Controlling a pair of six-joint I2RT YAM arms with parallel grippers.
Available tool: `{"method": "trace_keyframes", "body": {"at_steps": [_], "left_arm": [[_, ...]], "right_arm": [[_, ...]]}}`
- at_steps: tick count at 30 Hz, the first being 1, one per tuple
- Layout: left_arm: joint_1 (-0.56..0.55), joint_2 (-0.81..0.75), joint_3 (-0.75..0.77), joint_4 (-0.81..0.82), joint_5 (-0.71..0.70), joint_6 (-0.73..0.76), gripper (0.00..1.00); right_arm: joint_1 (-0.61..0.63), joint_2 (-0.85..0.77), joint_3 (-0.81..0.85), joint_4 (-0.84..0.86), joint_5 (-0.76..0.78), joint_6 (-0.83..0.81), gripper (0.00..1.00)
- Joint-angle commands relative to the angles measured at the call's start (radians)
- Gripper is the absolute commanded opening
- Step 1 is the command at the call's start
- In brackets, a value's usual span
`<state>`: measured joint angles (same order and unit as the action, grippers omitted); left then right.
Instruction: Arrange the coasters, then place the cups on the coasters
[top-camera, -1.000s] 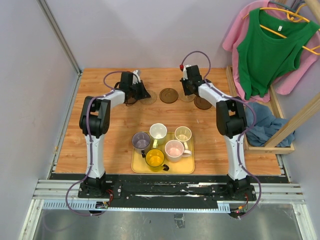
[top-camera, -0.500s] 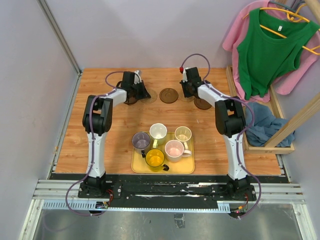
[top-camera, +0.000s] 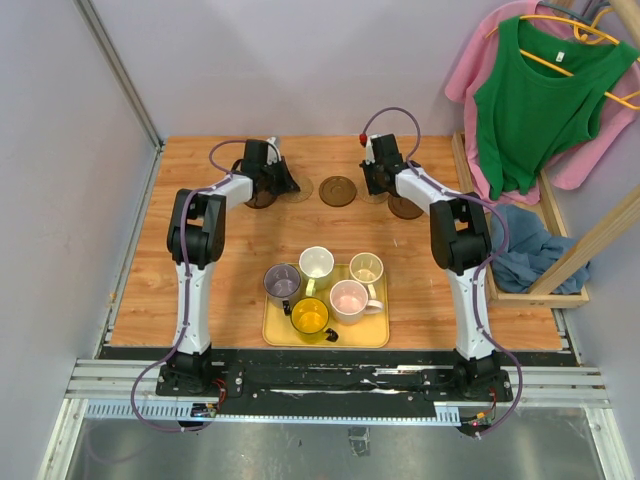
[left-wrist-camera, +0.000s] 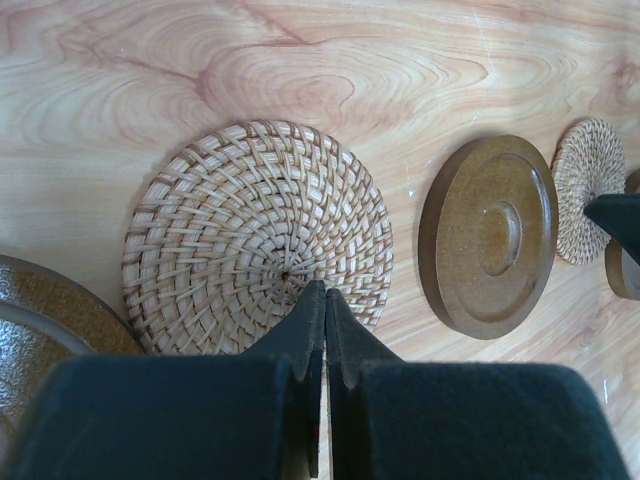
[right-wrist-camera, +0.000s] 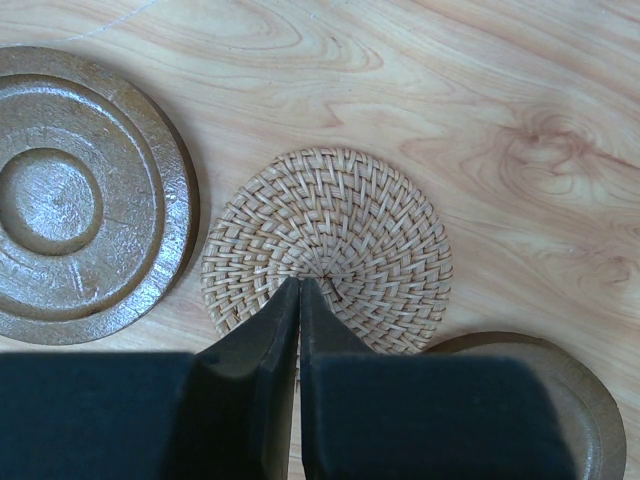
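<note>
ok, left hand (left-wrist-camera: 322, 292) is hanging clenched, fingers pressed flat together and gripping nothing, tips sitting over the middle of the left woven coaster (left-wrist-camera: 258, 230); cannot tell if they are touching it. right hand (right-wrist-camera: 299, 283) is doing the same: clenched and gripping nothing, tips over the middle of the right woven coaster (right-wrist-camera: 330, 245), contact unclear.

all five coasters are lying flat in a rough row at the far side of the wooden surface (top-camera: 150, 270). left brown coaster (left-wrist-camera: 50, 310) is sitting just beside the left woven one, partly out of view. middle brown coaster (left-wrist-camera: 488, 235) is lying between the two woven ones, apart from both. right brown coaster (right-wrist-camera: 580, 410) is lying just beside the right woven one, half hidden under the hand.

cups are all standing upright, bunched on the yellow tray (top-camera: 365, 332) near the arm bases, well apart from the coasters: white cup (top-camera: 316, 264) and cream cup (top-camera: 366, 268) at the far side, grey-purple cup (top-camera: 282, 282) on the left, pink cup (top-camera: 349, 298) on the right, yellow cup (top-camera: 310, 316) nearest.
</note>
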<state>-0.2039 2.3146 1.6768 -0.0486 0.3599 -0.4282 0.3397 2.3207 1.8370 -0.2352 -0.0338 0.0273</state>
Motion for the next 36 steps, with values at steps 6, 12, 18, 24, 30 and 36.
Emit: {"method": "trace_keyframes", "body": {"at_steps": [6, 12, 18, 24, 30, 36], "left_arm": [[0.008, -0.053, -0.023, -0.004, 0.034, 0.005, 0.01], [0.008, -0.112, -0.034, 0.019, 0.056, -0.003, 0.01], [0.012, -0.175, -0.050, 0.038, 0.099, -0.025, 0.01], [0.057, -0.257, -0.135, 0.106, 0.110, -0.042, 0.01], [0.100, -0.326, -0.219, 0.177, 0.034, -0.027, 0.02], [0.101, -0.313, -0.230, 0.202, -0.005, 0.000, 0.06]], "right_arm": [[-0.014, -0.025, 0.012, -0.031, -0.004, 0.007, 0.05], [-0.014, -0.109, -0.004, -0.012, -0.008, -0.006, 0.08], [-0.017, -0.238, -0.083, 0.005, 0.034, -0.014, 0.13], [-0.075, -0.333, -0.217, 0.007, 0.090, 0.015, 0.14], [-0.161, -0.382, -0.305, 0.014, 0.044, 0.091, 0.13], [-0.182, -0.301, -0.277, -0.034, 0.027, 0.110, 0.11]]}}
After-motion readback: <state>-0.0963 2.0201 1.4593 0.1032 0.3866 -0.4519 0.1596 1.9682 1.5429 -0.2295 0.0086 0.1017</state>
